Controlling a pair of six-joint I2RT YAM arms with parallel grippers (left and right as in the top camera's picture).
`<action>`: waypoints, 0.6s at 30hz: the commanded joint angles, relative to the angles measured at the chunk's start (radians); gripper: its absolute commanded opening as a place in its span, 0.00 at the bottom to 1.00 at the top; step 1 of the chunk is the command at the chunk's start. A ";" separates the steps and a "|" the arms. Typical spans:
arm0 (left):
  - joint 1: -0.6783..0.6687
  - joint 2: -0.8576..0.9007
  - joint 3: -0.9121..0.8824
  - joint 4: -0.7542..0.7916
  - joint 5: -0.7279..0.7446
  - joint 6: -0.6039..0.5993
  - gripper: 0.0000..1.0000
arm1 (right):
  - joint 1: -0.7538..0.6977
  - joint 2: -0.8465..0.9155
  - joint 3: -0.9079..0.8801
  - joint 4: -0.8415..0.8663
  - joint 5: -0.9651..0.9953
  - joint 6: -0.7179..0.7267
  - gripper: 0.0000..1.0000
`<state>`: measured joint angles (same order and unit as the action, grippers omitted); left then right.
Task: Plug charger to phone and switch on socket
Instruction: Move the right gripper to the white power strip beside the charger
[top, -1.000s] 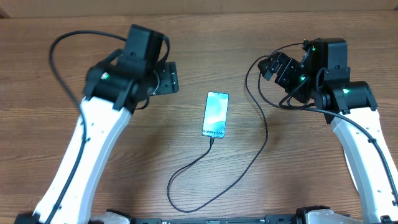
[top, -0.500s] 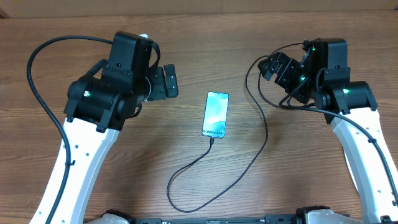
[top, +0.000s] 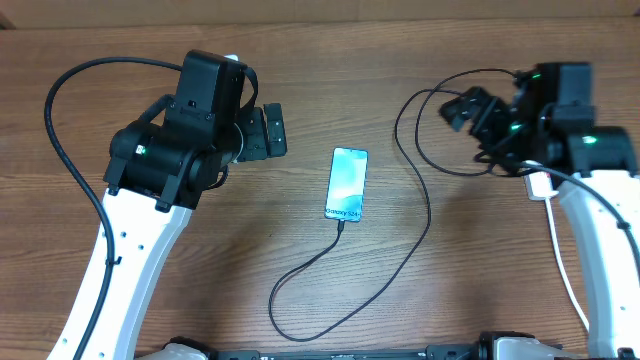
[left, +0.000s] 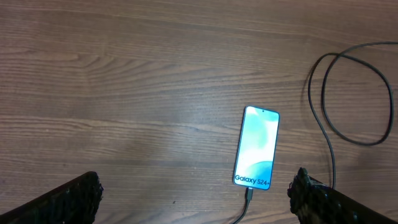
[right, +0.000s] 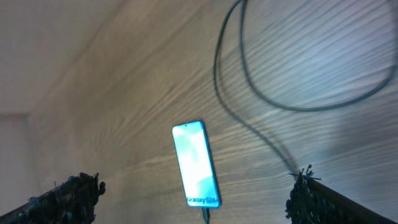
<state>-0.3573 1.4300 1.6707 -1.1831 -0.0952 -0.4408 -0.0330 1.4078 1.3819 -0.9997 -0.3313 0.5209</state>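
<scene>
Overhead view: brown wood-grain table (top: 330, 60) lit evenly from above, moderately bright, focus sharp except for the motion-blurred right arm. Shadows beneath the arms are soft and faint. Small green indicator lamps (top: 590, 140) glow without flare. The slim black-framed smartphone (top: 346, 183) shows a bright blue-teal screen, not clipped.

Left wrist view: crisp, even light; grain well resolved and the smartphone (left: 256, 147) lettering legible. The left gripper (left: 196, 200) fingertips (left: 68, 198) are dark, soft-edged and underexposed.

Right wrist view: blurred and streaked overall, colour washed to grey-blue. Bright toward the right, dim at left. The smartphone (right: 196, 163) screen is overexposed; the thin black cable (right: 249, 87) is smeared.
</scene>
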 joint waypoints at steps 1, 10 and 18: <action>0.006 0.008 0.021 -0.002 -0.017 0.008 1.00 | -0.087 -0.003 0.121 -0.070 -0.026 -0.095 1.00; 0.006 0.008 0.021 -0.002 -0.017 0.008 1.00 | -0.360 0.019 0.211 -0.147 -0.026 -0.242 1.00; 0.006 0.008 0.021 -0.002 -0.017 0.008 1.00 | -0.541 0.233 0.211 -0.193 -0.034 -0.430 1.00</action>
<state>-0.3573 1.4300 1.6707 -1.1831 -0.0952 -0.4408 -0.5373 1.5517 1.5749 -1.1915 -0.3592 0.2008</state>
